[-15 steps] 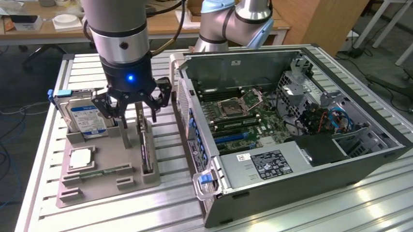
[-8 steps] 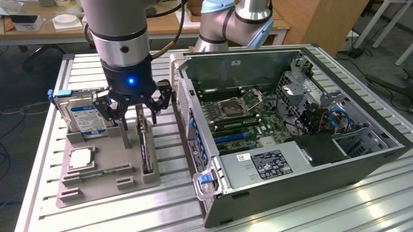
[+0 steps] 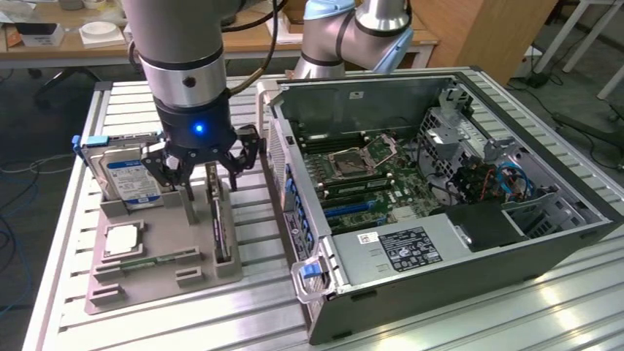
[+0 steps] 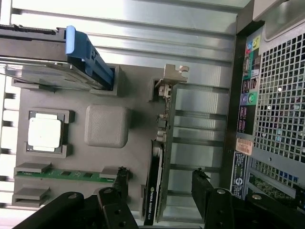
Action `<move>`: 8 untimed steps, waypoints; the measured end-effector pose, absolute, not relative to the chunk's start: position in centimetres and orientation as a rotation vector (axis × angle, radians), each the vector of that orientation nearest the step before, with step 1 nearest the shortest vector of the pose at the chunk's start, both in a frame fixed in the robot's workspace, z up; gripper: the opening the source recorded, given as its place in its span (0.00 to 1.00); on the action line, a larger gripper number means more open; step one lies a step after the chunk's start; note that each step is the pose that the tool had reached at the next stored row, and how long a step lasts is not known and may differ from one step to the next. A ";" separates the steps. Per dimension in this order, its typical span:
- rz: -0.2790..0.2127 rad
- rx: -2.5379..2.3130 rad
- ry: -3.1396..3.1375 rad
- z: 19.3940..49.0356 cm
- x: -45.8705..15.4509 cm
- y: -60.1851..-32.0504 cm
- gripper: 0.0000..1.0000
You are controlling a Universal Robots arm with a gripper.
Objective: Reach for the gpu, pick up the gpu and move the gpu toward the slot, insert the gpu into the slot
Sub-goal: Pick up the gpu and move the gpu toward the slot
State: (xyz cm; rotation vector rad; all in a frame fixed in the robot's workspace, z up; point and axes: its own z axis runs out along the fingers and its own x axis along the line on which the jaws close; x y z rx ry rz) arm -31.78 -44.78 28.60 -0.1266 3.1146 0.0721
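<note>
The gpu (image 3: 221, 228) stands on edge in a grey holder tray (image 3: 137, 287) at the exterior view's left. It is a thin green card with a black cooler (image 4: 153, 191) and a silver end bracket (image 4: 173, 72). My gripper (image 3: 204, 167) hangs right above the gpu, open, one black finger (image 4: 120, 177) on each side of the card (image 4: 166, 143) and apart from it. In the wrist view my gripper (image 4: 161, 175) straddles the cooler end. The open computer case (image 3: 575, 241) lies beside the tray, with the blue slot (image 3: 343, 210) on its motherboard.
A blue-labelled hard drive (image 3: 131, 179) stands at the tray's far end. A square silver processor chip (image 3: 122, 238) and a memory stick (image 4: 71, 174) lie in the tray. The case's perforated back panel (image 4: 281, 109) is close to the gpu. A second arm (image 3: 341, 36) stands behind the case.
</note>
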 end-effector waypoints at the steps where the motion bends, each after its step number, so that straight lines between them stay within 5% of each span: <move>1: 0.072 -0.127 3.115 28.5 -31.8 -44.8 0.65; 8: 0.072 -0.127 3.115 28.0 -31.8 -44.9 0.65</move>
